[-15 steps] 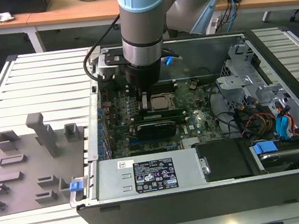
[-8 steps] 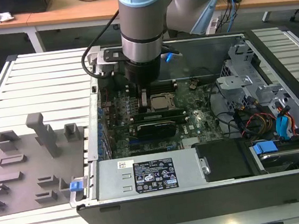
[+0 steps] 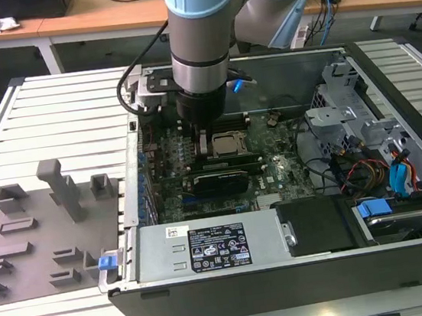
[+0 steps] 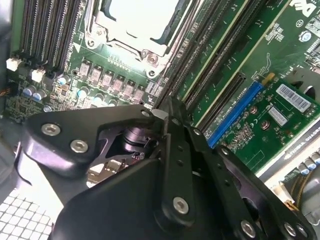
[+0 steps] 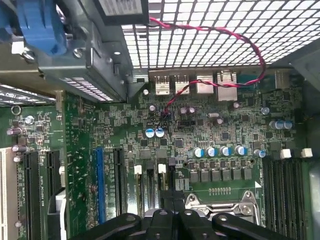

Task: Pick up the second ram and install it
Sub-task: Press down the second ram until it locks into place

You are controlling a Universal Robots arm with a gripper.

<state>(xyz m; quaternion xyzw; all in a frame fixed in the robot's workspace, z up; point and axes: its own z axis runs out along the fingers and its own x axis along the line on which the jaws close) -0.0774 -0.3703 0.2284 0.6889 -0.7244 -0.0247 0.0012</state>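
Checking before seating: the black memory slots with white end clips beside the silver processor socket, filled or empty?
Empty: both wrist views show bare open grooves along the black memory slots, with nothing seated in them.

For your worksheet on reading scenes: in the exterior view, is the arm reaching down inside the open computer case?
Yes, the arm descends into the computer case, above the processor socket.

Slatted white table (image 3: 52,116) bears open computer case (image 3: 287,272), grey fixture tray (image 3: 44,240).
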